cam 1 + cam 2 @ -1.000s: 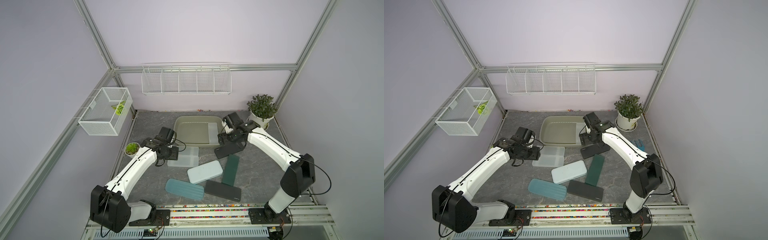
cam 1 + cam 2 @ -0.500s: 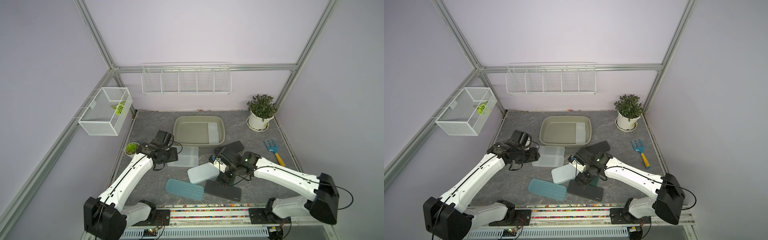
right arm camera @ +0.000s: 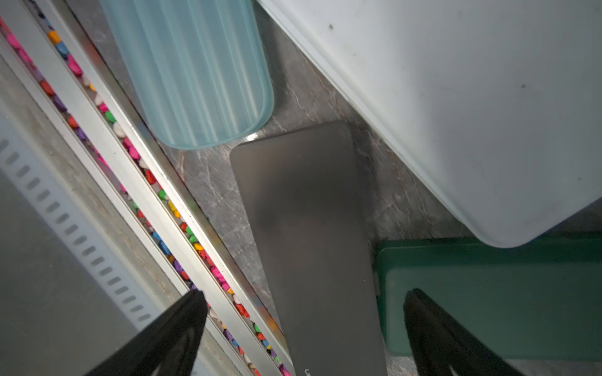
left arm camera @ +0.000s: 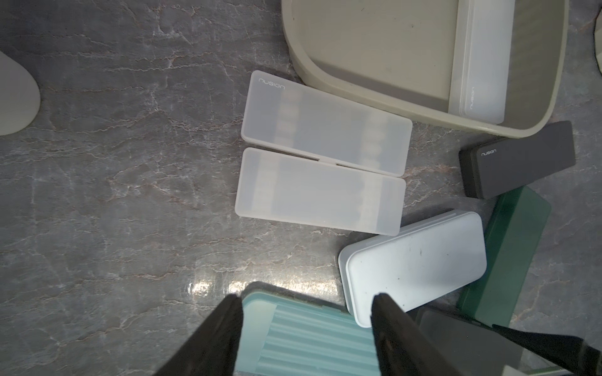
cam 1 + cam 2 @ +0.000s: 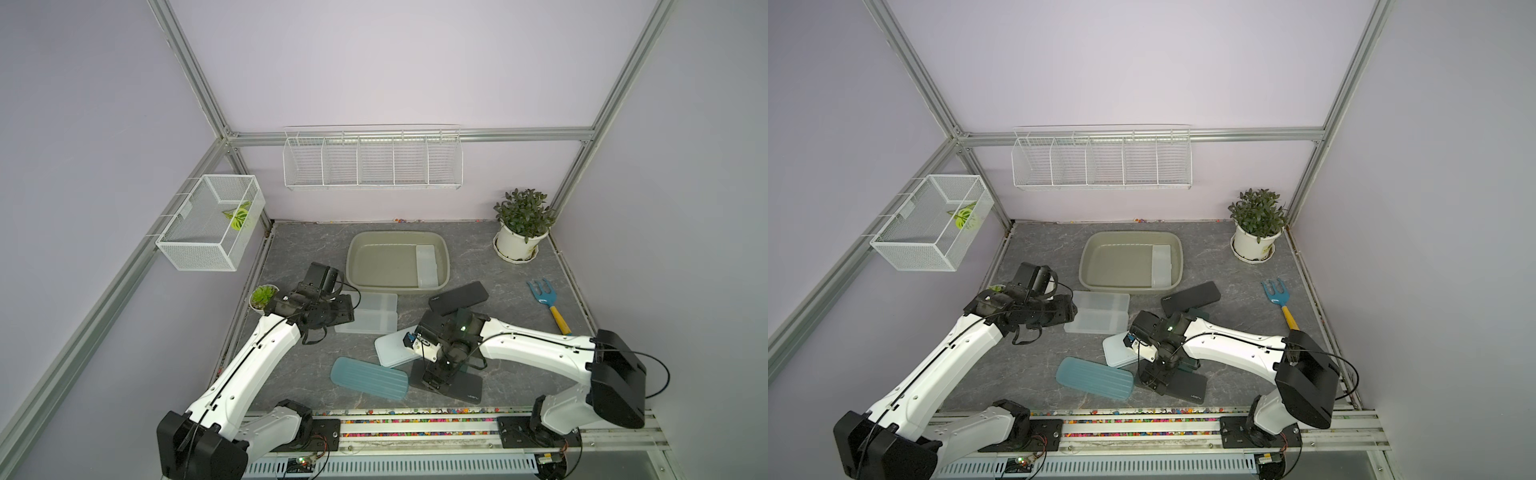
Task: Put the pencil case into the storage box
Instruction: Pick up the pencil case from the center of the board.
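One case was in the tub already, right? That frosted pencil case [image 5: 428, 266] lay flat against the right-hand wall of the storage box [image 5: 351, 259], around the middle of the frame in both top views.

@benchrat yep, and it sat there a second earlier too. What changed was the right arm. A second back it hung by the box's lower right corner, over the black case [image 5: 457, 297]. By this point it had swung down to the lower middle of the frame. The right gripper [image 3: 304, 293] was spread wide just above the dark grey case [image 5: 461, 384], pinching nothing. My guess is that one was next.

@gripfan and the left side?

@benchrat barely shifted. The left gripper [image 4: 307, 297] hovered left of centre, by the edge of the open frosted case [image 5: 370, 316], jaws apart and empty. Plenty was left outside the box: the ribbed teal case [image 5: 369, 378], the pale white case [image 5: 390, 347] and a dark green case [image 4: 508, 247], which the right arm mostly hid in the top views.

@gripfan what was the setup like?

@benchrat the bench [image 5: 490, 257] was a grey marbled slab, a bit glossy. Lilac walls, aluminium frame. A white wire rack [image 5: 372, 166] hung on the back wall and a mesh basket [image 5: 208, 224] at the left. A potted plant [image 5: 521, 224] stood upper right and a small succulent [image 5: 262, 296] at the left edge. A blue hand rake [image 5: 544, 299] lay at the right, with coloured beads [image 5: 415, 410] along the lower rail.
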You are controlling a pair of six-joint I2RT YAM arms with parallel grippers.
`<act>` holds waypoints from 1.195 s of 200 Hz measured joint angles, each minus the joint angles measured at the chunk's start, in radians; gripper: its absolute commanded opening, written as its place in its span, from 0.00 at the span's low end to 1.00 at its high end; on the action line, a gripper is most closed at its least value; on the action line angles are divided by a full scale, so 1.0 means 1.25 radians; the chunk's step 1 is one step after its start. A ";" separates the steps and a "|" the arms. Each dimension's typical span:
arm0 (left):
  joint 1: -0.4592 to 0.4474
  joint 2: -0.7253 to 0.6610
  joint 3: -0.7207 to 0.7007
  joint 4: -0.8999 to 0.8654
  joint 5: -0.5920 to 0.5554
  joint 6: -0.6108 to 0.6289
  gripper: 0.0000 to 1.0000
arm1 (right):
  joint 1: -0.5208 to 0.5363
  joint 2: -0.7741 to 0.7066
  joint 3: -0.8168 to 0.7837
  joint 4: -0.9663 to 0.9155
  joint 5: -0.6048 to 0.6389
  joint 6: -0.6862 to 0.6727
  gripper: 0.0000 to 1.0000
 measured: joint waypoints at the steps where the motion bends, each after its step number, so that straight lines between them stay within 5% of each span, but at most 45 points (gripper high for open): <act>1: 0.000 -0.001 -0.001 0.000 0.000 0.000 0.67 | 0.000 0.001 0.000 0.000 0.000 0.001 0.99; 80: 0.000 -0.005 -0.006 -0.005 0.000 0.001 0.68 | 0.039 0.089 -0.012 0.035 0.042 0.042 0.98; 177: 0.000 0.045 0.019 -0.009 -0.007 0.030 0.67 | 0.045 0.131 -0.013 0.064 0.088 0.066 0.63; 239: 0.000 0.082 0.060 -0.008 -0.047 0.045 0.67 | 0.017 0.005 0.223 -0.131 0.080 0.030 0.41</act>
